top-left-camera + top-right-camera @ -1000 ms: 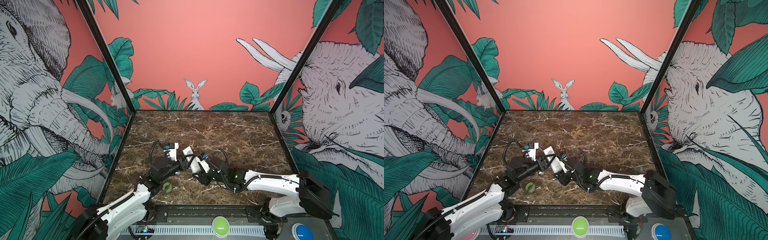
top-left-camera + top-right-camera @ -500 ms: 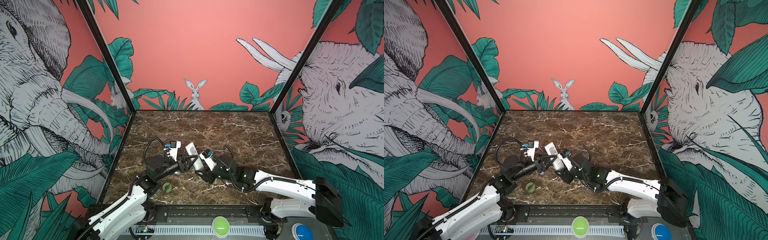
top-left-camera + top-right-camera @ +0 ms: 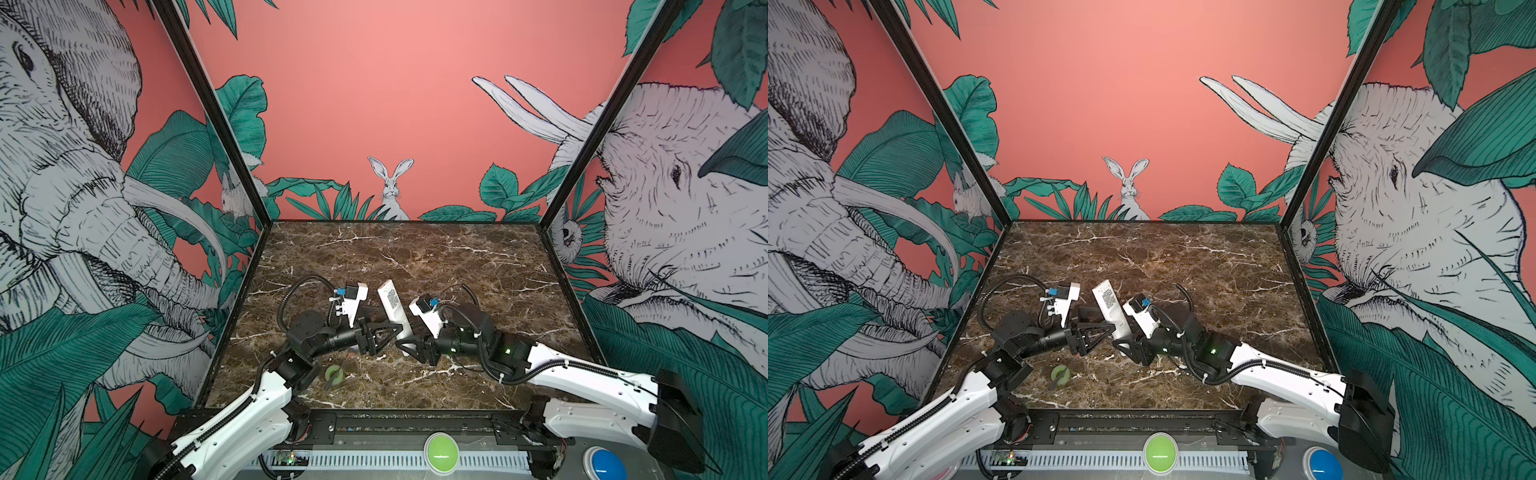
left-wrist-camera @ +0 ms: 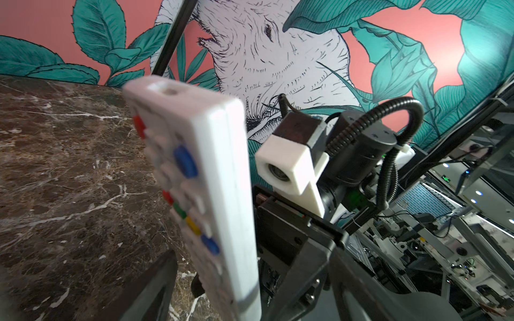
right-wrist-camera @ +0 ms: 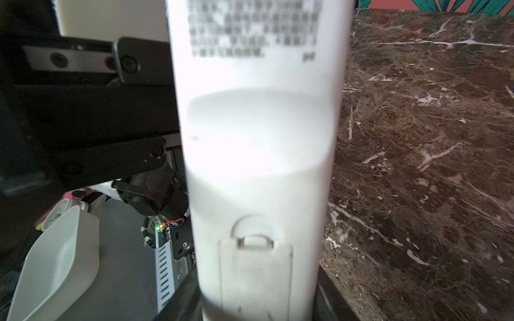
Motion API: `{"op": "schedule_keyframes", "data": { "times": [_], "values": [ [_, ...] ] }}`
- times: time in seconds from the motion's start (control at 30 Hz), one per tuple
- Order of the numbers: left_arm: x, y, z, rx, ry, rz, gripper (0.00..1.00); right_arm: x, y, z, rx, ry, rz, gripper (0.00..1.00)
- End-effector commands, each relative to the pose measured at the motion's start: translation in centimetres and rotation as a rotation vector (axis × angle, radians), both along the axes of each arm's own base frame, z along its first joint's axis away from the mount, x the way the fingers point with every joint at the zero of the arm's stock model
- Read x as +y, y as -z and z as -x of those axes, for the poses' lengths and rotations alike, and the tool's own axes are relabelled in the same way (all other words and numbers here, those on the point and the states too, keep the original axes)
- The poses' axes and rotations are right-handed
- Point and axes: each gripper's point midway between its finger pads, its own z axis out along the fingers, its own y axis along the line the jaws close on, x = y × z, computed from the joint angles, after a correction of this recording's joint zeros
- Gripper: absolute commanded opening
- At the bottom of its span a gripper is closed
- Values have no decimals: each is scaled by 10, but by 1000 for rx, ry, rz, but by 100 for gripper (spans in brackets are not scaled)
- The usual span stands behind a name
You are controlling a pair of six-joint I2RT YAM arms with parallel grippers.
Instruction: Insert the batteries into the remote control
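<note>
L gripper [image 3: 390,320] just let go, jaws now spread either side of remote control [image 3: 392,303]. R gripper [image 3: 409,343] pinches its near end, tilted up, mid-table. Handover looks done; batteries not visible.

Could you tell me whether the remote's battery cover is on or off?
On. In the right wrist view the battery cover sits flush in the back of the remote control, with its latch tab in place.
</note>
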Motion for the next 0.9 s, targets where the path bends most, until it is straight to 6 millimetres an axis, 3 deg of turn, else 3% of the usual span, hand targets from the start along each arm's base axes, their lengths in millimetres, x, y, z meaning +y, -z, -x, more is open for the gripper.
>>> {"op": "schedule_keyframes", "data": {
  "times": [0.0,0.27,0.87],
  "values": [
    [1,-31,12,-92,52,64,90,8,-37,13,-40,-94,-151,22],
    [3,-49,21,-131,87,121,93,8,-48,26,-44,-165,-189,22],
    [9,-74,34,-178,130,204,75,6,-66,45,-64,-264,-259,23]
  ]
}}
